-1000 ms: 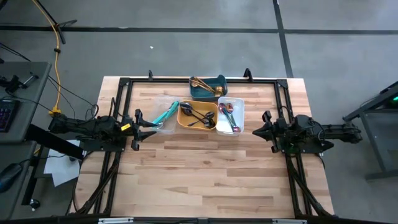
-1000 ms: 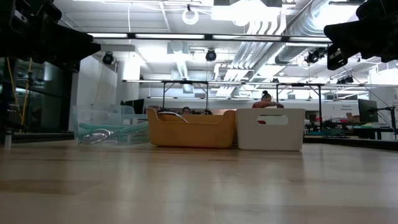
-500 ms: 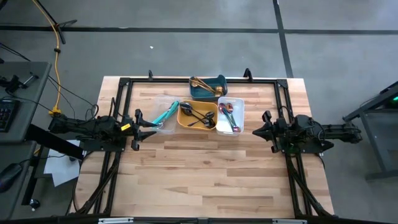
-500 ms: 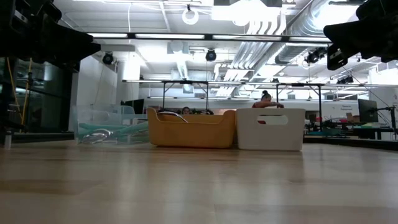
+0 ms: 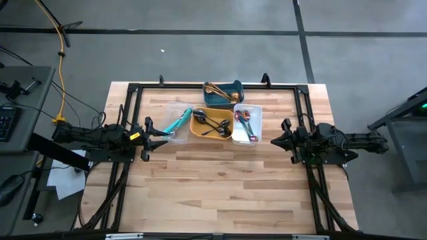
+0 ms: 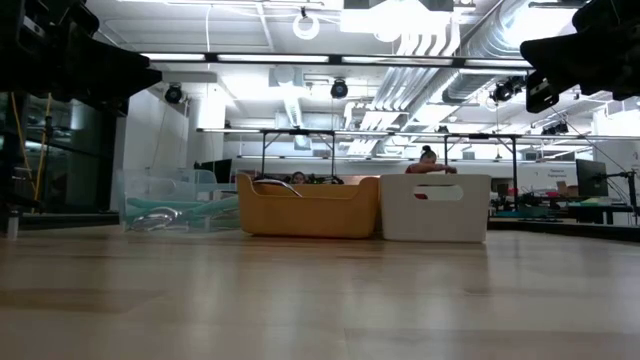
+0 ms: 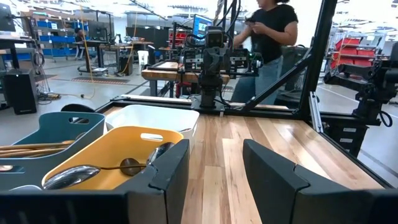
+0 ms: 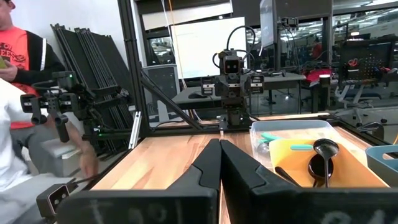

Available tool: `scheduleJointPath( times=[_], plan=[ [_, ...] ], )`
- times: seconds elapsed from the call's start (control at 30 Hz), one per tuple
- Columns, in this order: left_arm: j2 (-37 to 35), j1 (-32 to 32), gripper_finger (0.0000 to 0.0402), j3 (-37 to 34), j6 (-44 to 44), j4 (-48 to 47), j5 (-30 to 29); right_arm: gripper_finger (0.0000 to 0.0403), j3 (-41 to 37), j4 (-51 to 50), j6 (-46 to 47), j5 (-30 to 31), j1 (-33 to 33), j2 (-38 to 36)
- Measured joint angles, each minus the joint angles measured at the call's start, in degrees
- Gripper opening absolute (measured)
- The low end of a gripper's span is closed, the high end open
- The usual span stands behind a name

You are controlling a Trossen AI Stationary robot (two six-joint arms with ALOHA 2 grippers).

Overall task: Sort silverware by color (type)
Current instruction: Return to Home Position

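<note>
Silverware [image 5: 245, 125] sits sorted in four bins at the table's [image 5: 220, 180] far centre. Teal spoons [image 5: 179, 122] lie in the clear bin [image 5: 168, 117], black spoons [image 5: 208, 124] in the orange bin [image 5: 213, 136], gold spoons [image 5: 217, 91] in the teal bin [image 5: 235, 87] behind, and iridescent spoons in the white bin [image 5: 243, 143]. The left fingers [image 7: 171, 171] gape empty; the right fingers [image 8: 206, 168] meet, empty.

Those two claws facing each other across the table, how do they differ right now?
The left gripper has its fingers spread apart, open; the right gripper has its fingers pressed together, shut. The left gripper is nearest the clear bin with the teal spoons; the right gripper is nearest the white bin. Both hold nothing, hang above the table and point toward each other.
</note>
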Motion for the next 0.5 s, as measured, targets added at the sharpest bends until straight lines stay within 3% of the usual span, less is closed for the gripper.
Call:
scheduleJointPath(
  times=[0.5],
  plan=[
    [0.0, 0.01, 0.0145, 0.0, 0.0, 0.0, -0.02, 0.0, 0.0, 0.0, 0.01, -0.36, 0.0, 0.0]
  ],
)
